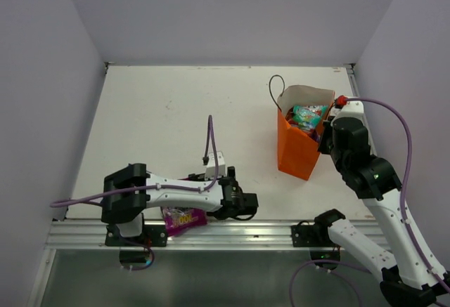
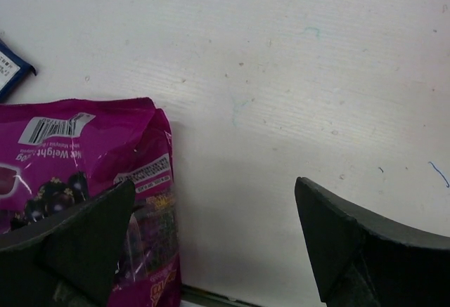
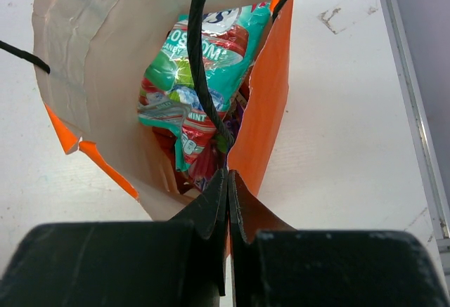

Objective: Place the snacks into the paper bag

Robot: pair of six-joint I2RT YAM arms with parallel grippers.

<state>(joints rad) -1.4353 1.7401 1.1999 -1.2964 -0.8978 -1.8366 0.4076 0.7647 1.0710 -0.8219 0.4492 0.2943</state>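
The orange paper bag stands upright at the right of the table. In the right wrist view its pale inside holds a teal-pink packet lying on darker red and purple packets. My right gripper is shut on the bag's near orange rim, just below a dark cord handle. A magenta packet lies at the table's near edge, partly under the left arm. My left gripper is open and low; its left finger overlaps that packet. A blue-and-white packet's corner shows beyond.
A metal rail runs along the near table edge, right below the left gripper. Pale walls close in the table on the left, back and right. The right arm leans over the bag's right side.
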